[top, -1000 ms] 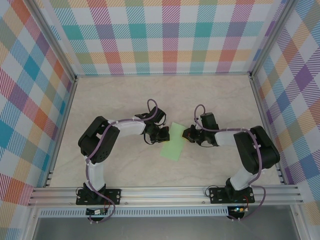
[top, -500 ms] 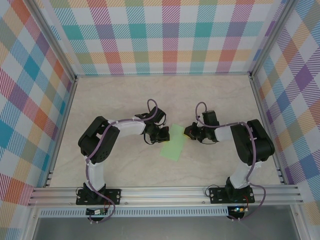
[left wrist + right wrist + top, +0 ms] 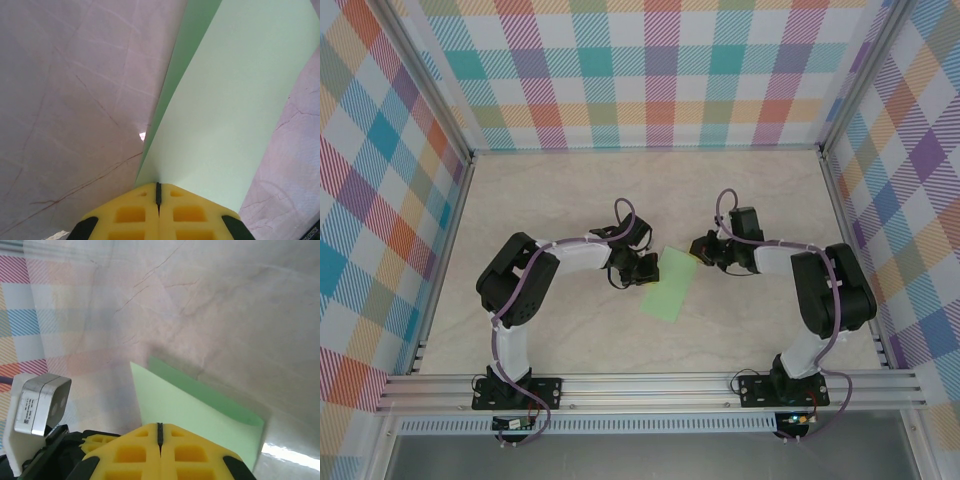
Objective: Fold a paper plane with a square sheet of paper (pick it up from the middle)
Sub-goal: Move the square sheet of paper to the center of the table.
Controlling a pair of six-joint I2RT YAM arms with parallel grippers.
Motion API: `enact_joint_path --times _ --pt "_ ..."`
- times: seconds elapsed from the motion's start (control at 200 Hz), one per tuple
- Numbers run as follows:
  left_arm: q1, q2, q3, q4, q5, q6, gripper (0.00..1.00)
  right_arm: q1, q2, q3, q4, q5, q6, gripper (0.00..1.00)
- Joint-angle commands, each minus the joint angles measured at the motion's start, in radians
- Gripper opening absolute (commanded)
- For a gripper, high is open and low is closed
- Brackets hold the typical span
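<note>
At the middle of the bench [image 3: 540,200], the left fingers [image 3: 132,214] clamp the folded square sheet of paper [image 3: 668,285], while the right fingers [image 3: 132,454], pressed together, sit at its far corner.

The square sheet of paper [image 3: 670,285] lies as a slanted pale-green strip on the marbled table [image 3: 570,190], between the two arms. The left gripper [image 3: 645,268] touches its left edge, and the right gripper [image 3: 701,248] sits at its far right corner. Plaid walls [image 3: 650,70] surround the table.

top: overhead, looking down on table [image 3: 540,200] | wrists: close on green paper [image 3: 235,100] | shared: green paper
</note>
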Motion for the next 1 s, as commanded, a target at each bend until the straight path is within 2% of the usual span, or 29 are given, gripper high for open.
enact_joint_path --times 0.0,0.23,0.485,0.625,0.805,1.0 --pt "-0.015 0.041 -0.038 -0.112 -0.035 0.003 0.0 -0.012 0.055 0.007 0.006 -0.027 -0.014 0.0" --pt "-0.015 0.039 -0.037 -0.115 -0.036 0.003 0.0 -0.021 0.143 0.005 0.006 -0.012 -0.028 0.0" --pt "-0.015 0.032 -0.043 -0.088 -0.001 -0.023 0.0 -0.043 0.091 0.048 -0.002 -0.086 -0.018 0.02" --pt "-0.016 0.0 -0.068 -0.03 0.032 -0.079 0.0 -0.049 0.068 0.098 -0.098 -0.083 -0.057 0.03" --pt "-0.015 -0.059 -0.127 0.029 0.014 -0.174 0.0 -0.048 0.02 0.11 -0.223 -0.03 -0.104 0.05" --pt "-0.016 -0.135 -0.207 0.079 -0.052 -0.282 0.0 -0.042 -0.03 0.057 -0.223 -0.041 -0.099 0.07"
